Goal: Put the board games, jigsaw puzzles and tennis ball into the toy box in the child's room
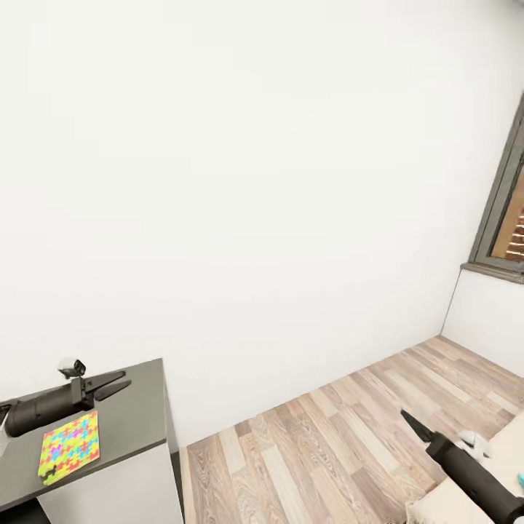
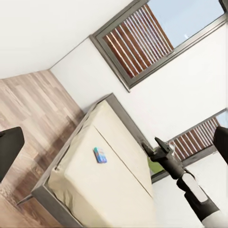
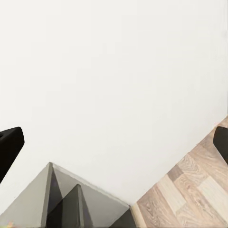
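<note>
Left gripper (image 1: 116, 383) over dark grey desk top (image 1: 149, 407), fingers wide open, empty. Jigsaw puzzle (image 1: 70, 446) flat on desk top just beside left forearm, behind fingertips, toward robot; long axis roughly along desk's near edge. Left arm clearly nearer.

Right gripper (image 1: 409, 421) over wood floor, well apart from desk, fingers wide open, holding nothing.

Bed (image 2: 114, 185) seen from left wrist; small blue board game (image 2: 99, 155) lying on cover. Judgement: puzzle is left arm's pick; pull back first.
</note>
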Controlling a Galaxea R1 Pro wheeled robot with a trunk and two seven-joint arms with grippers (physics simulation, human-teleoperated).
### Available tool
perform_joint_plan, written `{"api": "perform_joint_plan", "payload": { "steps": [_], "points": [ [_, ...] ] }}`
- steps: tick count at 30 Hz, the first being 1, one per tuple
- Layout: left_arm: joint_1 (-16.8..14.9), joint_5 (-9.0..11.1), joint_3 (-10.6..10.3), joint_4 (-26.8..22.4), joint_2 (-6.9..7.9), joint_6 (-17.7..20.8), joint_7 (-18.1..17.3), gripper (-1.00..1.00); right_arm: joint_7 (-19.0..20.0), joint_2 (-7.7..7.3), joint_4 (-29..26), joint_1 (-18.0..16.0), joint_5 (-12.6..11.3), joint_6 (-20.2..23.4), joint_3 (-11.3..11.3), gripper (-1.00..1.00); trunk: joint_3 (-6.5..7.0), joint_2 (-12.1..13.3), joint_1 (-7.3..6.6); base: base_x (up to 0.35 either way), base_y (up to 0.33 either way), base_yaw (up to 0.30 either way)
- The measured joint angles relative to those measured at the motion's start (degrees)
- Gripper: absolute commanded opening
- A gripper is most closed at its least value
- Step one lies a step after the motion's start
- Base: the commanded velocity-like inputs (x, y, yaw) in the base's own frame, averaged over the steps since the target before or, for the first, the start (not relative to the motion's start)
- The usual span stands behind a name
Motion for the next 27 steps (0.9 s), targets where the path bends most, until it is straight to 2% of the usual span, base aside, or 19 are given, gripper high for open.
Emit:
{"api": "perform_joint_plan", "payload": {
  "steps": [1,4,6,7,9,12,15,20,27],
  "points": [
    [0.0,0.0,0.0,0.0,-0.01,0.0,0.0,1.00,1.3,-0.05,1.3,0.2,0.3,-0.6,-0.6,1.00,0.06,0.0,0.00,0.000,0.000,-0.246],
    [0.0,0.0,0.0,-0.1,-0.04,-0.1,0.0,1.00,6.0,-0.32,10.2,1.0,2.1,-6.9,-2.2,1.00,0.24,0.0,0.00,0.000,0.000,-0.246],
    [0.0,-0.1,0.0,-0.1,-0.12,-0.1,0.0,1.00,9.8,-0.80,17.8,1.3,3.3,-13.3,-2.6,1.00,0.35,0.0,0.00,0.000,0.000,-0.246],
    [0.0,-0.1,0.0,-0.1,-0.16,-0.1,0.0,1.00,10.8,-0.98,19.2,1.3,3.4,-14.5,-2.7,1.00,0.42,0.0,0.00,0.000,0.000,-0.245],
    [0.0,-0.1,-0.1,-0.1,-0.72,-0.1,0.0,1.00,15.6,-1.66,22.4,1.5,3.7,-17.3,-2.8,1.00,0.53,0.0,0.00,0.000,0.000,-0.245],
    [0.0,-0.1,-0.8,-0.1,-1.32,-0.1,0.0,1.00,19.7,-2.04,23.8,1.6,3.8,-18.6,-2.9,1.00,0.71,0.0,0.00,0.000,0.000,-0.245],
    [0.0,-0.2,-2.2,-0.2,-1.56,-0.1,0.0,1.00,21.7,-2.43,24.5,1.7,3.8,-19.2,-3.0,1.00,0.89,0.0,0.00,0.000,0.000,-0.245],
    [0.0,-0.2,-4.2,-0.2,-1.72,-0.1,0.0,1.00,22.8,-3.20,25.1,1.7,3.8,-19.5,-2.9,1.00,1.20,0.0,0.00,0.000,0.000,-0.235],
    [0.0,-0.2,-4.6,-0.2,-1.73,-0.1,0.0,1.00,22.8,-3.36,25.2,1.7,3.8,-19.6,-2.9,1.00,1.67,0.0,0.00,0.000,0.000,-0.227]
  ]
}}
